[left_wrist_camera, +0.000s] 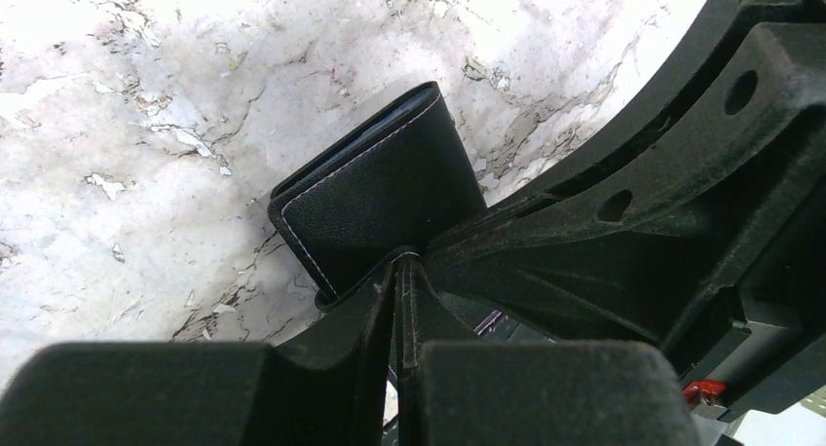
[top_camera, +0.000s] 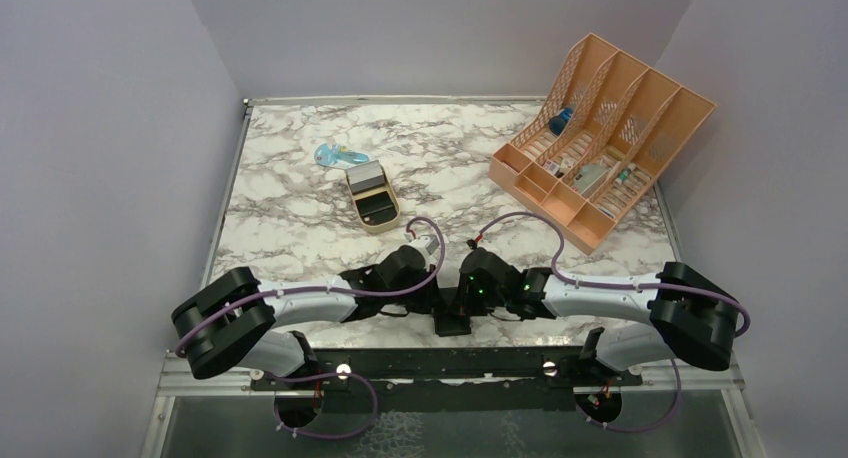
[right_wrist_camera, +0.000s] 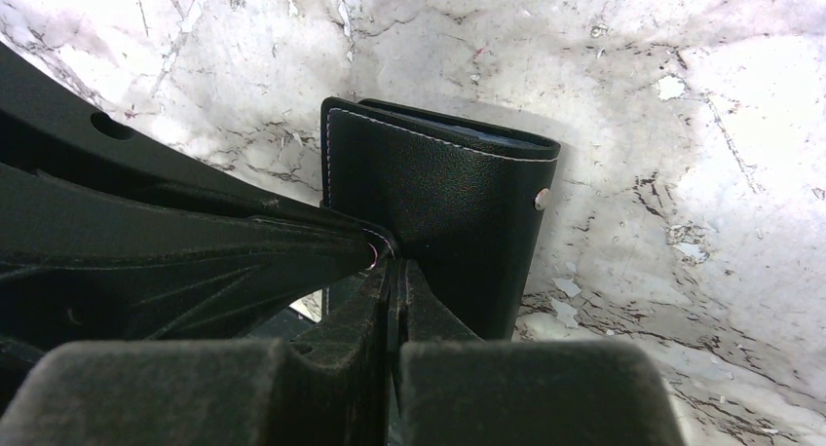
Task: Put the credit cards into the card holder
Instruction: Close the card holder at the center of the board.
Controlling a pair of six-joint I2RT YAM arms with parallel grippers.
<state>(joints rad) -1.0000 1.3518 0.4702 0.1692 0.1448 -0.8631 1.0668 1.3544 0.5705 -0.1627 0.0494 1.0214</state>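
The card holder point(top_camera: 452, 325), a black leather wallet with pale stitching, lies at the near middle of the table between both arms. It looks folded shut, with a snap on its side point(right_wrist_camera: 542, 199). My left gripper point(left_wrist_camera: 407, 258) is shut on a stitched edge of the card holder point(left_wrist_camera: 380, 193). My right gripper point(right_wrist_camera: 394, 261) is shut on the adjoining edge of the card holder point(right_wrist_camera: 448, 203), so the two sets of fingertips meet almost at one spot. In the top view the left gripper point(top_camera: 438, 300) and right gripper point(top_camera: 466, 300) sit side by side. No credit cards show in any view.
A gold tin point(top_camera: 373, 196) with a grey lid stands mid-table, a pale blue plastic item point(top_camera: 338, 156) just behind it. An orange slotted desk organizer point(top_camera: 600, 138) holding small items fills the far right. Walls close in the table at left, back and right.
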